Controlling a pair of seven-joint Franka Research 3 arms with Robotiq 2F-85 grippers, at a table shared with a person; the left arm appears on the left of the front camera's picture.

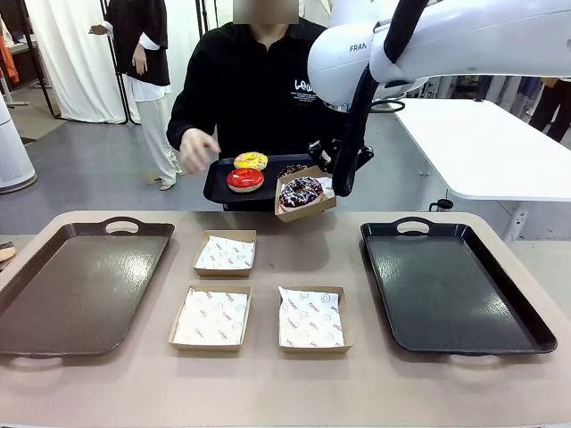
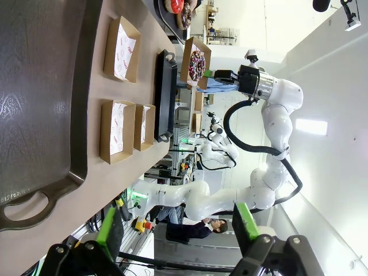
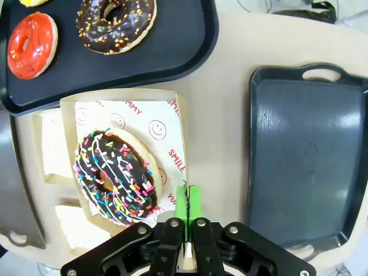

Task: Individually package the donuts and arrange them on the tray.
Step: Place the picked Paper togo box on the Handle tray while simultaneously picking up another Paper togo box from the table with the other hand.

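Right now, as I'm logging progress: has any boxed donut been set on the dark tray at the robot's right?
No, that tray holds nothing; the right hand grips the one filled box.

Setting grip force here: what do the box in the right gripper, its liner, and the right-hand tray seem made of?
The box looks like thin brown cardboard, matte, with folded walls. Its liner is white printed paper, lightly creased, possibly greaseproof. The tray is dark with a soft sheen and moulded handle: probably plastic, though coated metal is possible.
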